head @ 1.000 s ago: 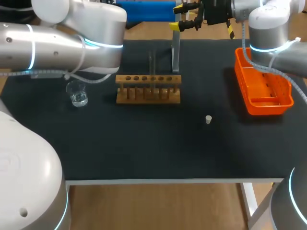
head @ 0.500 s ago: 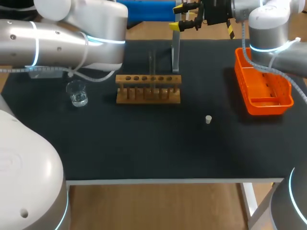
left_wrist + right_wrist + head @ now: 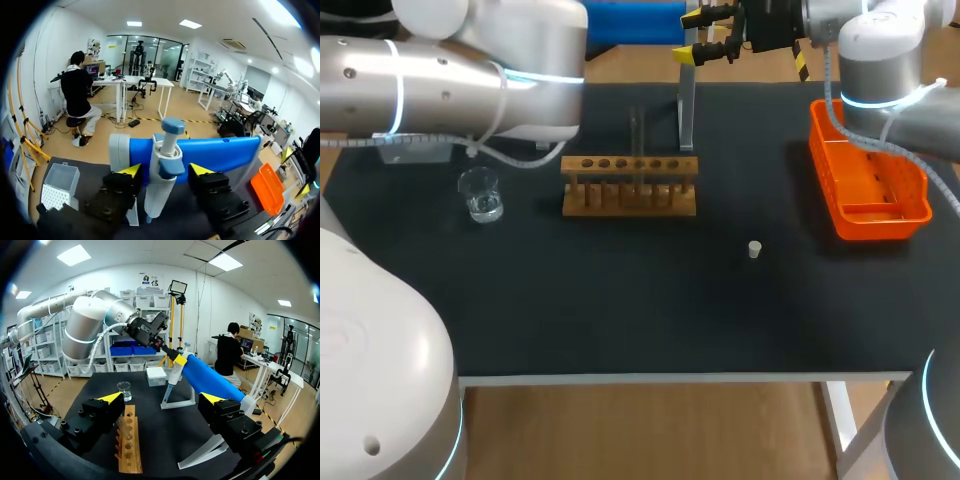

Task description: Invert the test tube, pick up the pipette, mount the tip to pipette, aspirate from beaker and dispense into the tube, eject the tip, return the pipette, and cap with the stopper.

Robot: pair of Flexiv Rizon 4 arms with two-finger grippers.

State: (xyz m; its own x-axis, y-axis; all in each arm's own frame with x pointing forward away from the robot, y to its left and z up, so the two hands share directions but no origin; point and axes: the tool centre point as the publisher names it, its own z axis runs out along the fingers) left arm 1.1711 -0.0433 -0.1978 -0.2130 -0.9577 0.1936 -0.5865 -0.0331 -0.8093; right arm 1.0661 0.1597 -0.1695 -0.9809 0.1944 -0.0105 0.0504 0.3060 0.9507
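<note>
Left pincer [image 3: 165, 170] is about half open and straddles the pipette [image 3: 161, 182], which sits on its blue stand [image 3: 225, 152] at the bench [image 3: 620, 300] far edge. Nothing held. Right pincer [image 3: 161, 398] is wide open and empty, by the far edge. I'd open fully, then back away, leaving the pipette on its stand. Head view: left arm [image 3: 450, 85] hides the grasp. Can't confirm pad clearance.
</note>
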